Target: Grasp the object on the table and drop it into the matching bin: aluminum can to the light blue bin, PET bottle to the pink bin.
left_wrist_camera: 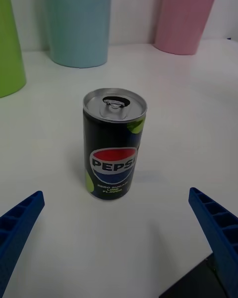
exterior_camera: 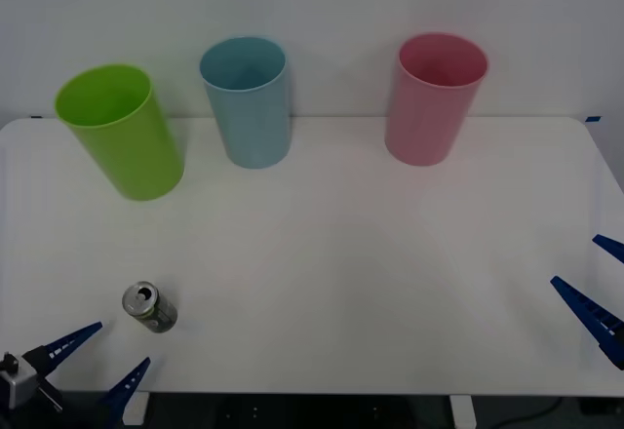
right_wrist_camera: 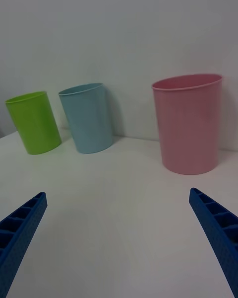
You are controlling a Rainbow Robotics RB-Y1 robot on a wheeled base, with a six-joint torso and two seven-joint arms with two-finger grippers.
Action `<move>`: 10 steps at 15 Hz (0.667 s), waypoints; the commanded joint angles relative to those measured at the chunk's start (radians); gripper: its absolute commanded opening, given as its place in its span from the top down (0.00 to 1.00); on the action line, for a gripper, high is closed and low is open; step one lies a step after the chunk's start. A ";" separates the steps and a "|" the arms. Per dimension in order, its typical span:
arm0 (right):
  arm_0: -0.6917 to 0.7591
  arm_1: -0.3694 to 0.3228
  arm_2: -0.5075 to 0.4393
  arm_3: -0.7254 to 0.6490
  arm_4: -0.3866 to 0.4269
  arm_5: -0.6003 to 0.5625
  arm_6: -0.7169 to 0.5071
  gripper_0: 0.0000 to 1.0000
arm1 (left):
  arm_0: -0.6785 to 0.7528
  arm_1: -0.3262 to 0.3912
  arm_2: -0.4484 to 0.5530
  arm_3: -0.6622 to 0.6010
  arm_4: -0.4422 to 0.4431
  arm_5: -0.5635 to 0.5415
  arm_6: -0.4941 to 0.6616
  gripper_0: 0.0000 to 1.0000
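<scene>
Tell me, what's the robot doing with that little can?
The robot is about to pick up the can, which stands upright on the white table. Its left hand is open just in front of the can, not touching it. The right hand waits open at the table's other side. The light blue bin stands at the back.

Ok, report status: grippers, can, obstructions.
Left gripper open, just short of the can. Right gripper open, parked at the table edge. Can upright, ungrasped. Path to light blue bin unobstructed.
</scene>
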 commanded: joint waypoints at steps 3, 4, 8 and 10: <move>0.000 0.000 0.000 0.000 0.000 0.000 0.000 0.00 | -0.088 0.000 -0.031 0.107 0.018 0.000 -0.035 0.00; 0.000 0.000 0.000 0.000 0.000 0.000 0.000 0.00 | -0.105 -0.003 -0.036 0.121 0.018 0.000 -0.043 0.00; 0.000 0.000 0.000 0.000 0.000 0.000 0.000 0.00 | -0.179 -0.003 -0.048 0.215 0.021 0.000 -0.101 0.00; 0.000 0.000 0.000 0.000 0.000 0.000 0.000 0.00 | -0.213 -0.003 -0.054 0.247 0.022 0.000 -0.110 0.00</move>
